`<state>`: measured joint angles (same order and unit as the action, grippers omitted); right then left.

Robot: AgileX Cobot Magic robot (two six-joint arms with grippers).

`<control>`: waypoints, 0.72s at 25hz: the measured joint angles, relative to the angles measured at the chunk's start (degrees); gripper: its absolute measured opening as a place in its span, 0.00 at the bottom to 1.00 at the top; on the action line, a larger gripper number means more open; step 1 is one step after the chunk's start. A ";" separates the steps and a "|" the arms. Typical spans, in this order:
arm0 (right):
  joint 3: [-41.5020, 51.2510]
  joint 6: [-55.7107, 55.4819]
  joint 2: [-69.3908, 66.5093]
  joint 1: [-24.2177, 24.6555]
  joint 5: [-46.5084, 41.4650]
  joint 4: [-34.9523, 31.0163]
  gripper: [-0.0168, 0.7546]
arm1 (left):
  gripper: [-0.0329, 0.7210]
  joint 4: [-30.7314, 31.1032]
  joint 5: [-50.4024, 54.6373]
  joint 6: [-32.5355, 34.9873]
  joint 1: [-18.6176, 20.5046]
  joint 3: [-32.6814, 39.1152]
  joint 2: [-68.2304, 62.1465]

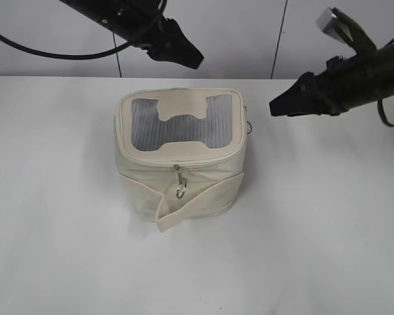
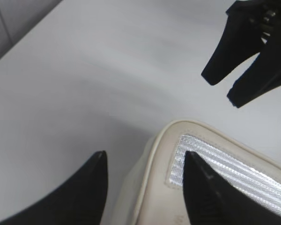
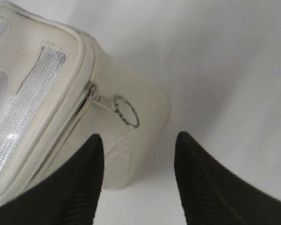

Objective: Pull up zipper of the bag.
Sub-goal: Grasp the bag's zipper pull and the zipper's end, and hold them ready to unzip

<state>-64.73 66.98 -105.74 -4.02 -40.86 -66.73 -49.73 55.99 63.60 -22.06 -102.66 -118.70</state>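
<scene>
**Ann:** On the white worktop (image 1: 52, 230), dead centre, sits the bag (image 1: 177, 177), upright, its grey mesh panel (image 1: 180, 128) and bone-shaped patch (image 1: 182, 106) facing up. Both arms are off it, nothing touching.

**Bo:** So I'd call this the approach, no grasp made yet. Where's the zipper?

**Ann:** The zipper (image 3: 68, 124) runs round the top rim. One ringed pull (image 1: 180, 187) hangs down the near face, above the wide strap (image 1: 197, 203). A second ringed pull (image 3: 124, 110) sticks out at the right-hand side, showing clearly in the right wrist view.

**Bo:** And the arms?

**Ann:** The left gripper (image 1: 196, 59) hangs above the bag's far edge, angled down to the right, jaws apart in its own camera, straddling the lid's corner from above. The right gripper (image 1: 274, 107) comes in slanting down from the right, pointing at the bag's side, jaws apart too, with that side ring lying just ahead of them.

**Bo:** Next move?

**Ann:** I'd guess the right lines up on that ring and pinches it while the left steadies the bag. It's a small, thin target, so it could easily slip out.
</scene>
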 joint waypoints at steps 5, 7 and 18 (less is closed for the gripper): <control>5.59 12.28 0.02 0.06 0.92 -8.94 0.53 | 0.57 2.04 4.02 -2.27 -2.44 -5.89 -5.27; 5.67 14.93 0.06 0.06 1.10 -10.97 0.53 | 0.57 3.88 4.55 -2.97 -2.93 -6.51 -6.21; 5.78 18.92 0.06 0.06 1.17 -11.94 0.53 | 0.40 6.36 5.66 -4.89 -3.31 -6.85 -8.37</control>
<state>-58.95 85.90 -105.68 -3.96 -39.70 -78.67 -43.37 61.64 58.71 -25.38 -109.51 -127.07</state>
